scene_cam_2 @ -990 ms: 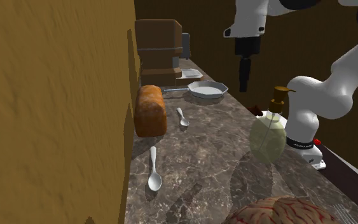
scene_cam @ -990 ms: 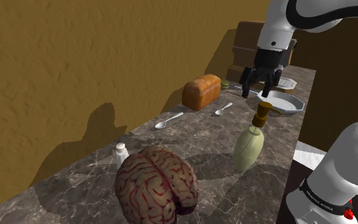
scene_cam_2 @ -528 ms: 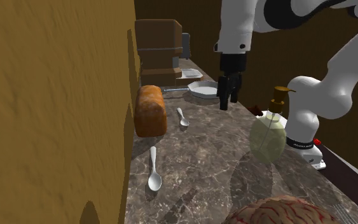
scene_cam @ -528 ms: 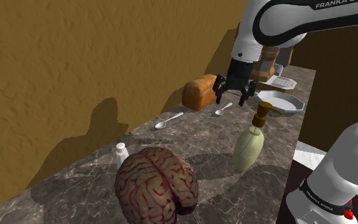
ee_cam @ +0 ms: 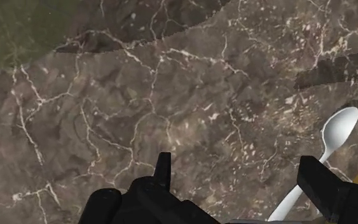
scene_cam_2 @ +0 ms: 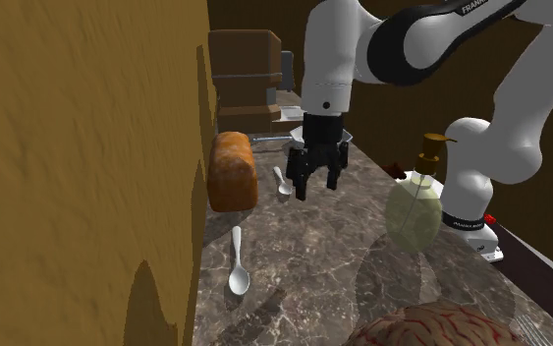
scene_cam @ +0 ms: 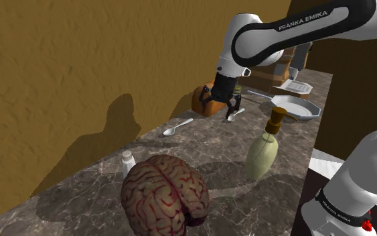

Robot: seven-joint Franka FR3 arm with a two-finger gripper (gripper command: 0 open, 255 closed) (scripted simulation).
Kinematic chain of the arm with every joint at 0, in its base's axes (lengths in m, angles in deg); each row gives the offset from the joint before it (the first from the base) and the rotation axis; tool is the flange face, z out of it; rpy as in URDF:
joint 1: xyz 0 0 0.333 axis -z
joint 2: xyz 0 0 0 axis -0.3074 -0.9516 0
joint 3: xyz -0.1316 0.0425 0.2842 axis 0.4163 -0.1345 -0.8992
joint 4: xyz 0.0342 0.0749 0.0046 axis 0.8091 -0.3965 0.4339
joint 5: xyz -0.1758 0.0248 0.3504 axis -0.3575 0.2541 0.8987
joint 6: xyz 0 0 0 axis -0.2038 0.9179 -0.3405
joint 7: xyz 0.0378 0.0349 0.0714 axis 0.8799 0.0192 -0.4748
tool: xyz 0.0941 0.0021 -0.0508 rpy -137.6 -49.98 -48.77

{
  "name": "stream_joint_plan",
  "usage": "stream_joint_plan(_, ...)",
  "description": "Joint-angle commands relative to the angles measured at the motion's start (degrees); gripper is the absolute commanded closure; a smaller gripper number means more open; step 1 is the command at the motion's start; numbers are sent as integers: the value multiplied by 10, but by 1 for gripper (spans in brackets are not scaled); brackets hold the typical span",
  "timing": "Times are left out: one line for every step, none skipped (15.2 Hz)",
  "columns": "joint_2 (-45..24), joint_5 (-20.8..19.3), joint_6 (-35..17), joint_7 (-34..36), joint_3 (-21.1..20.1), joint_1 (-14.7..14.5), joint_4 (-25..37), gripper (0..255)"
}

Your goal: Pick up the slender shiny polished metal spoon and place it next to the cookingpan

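The pincer (scene_cam: 222,111) hangs well above the marbled tabletop (scene_cam: 210,151) with its fingers spread wide and nothing between them. In the wrist view bare stone and part of a spoon's handle show in the gap of the pincer (ee_cam: 234,163).

The spoon (scene_cam_2: 281,181) meant here is, by my reading, the pale one lying flat on the tabletop (scene_cam_2: 323,246) by the wall, on the near side of the bread loaf (scene_cam_2: 233,170). It is below the pincer and toward the wall, on the second exterior view's left. In the shoulder view a bit of the other spoon (scene_cam: 239,112) peeks out by the finger nearer the cooking pan (scene_cam: 312,111), which sits further along on that view's right. The spoon (scene_cam: 178,127) meant lies well apart from it, on the shoulder view's left, and looks untouched.

The move ahead turns on this: the spoon (ee_cam: 337,129) is not squarely between the fingers but below one of them, on the wall side. Its bowl points away past that fingertip and its handle slants back into the gap. Its long axis runs oblique to the line joining the two fingers, neither along it nor square across it.

My judgement is that the reach is still under way and the grasp is not yet set up. The pincer would need a move down and over toward the wall, and perhaps a slight turn of the wrist so the fingers close across the thin handle. The wall stands close on that side, so the outer finger has little room, and a flat, slim handle may slip if pinched off-centre
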Motion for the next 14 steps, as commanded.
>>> stream_joint_plan(-50,-9,-34,52,-16,7,25,0)
stream_joint_plan(-72,-16,-48,77,-22,10,38,0)
stream_joint_plan(-94,-24,-61,102,-26,13,51,0)
stream_joint_plan(-117,-33,-74,127,-30,15,64,0)
stream_joint_plan(-139,-42,-85,152,-33,16,78,0)
stream_joint_plan(-162,-53,-96,177,-35,17,93,0)
stream_joint_plan(-184,-64,-106,202,-35,17,109,0)
stream_joint_plan(-206,-76,-115,228,-35,17,125,0)
stream_joint_plan(-229,-87,-123,252,-33,15,141,0)
stream_joint_plan(-250,-98,-130,277,-29,12,158,0)
stream_joint_plan(-272,-109,-136,300,-25,9,176,0)
stream_joint_plan(-293,-119,-142,323,-20,5,194,0)
stream_joint_plan(-310,-127,-146,341,-15,2,209,0)
stream_joint_plan(-316,-129,-152,343,-14,0,208,0)
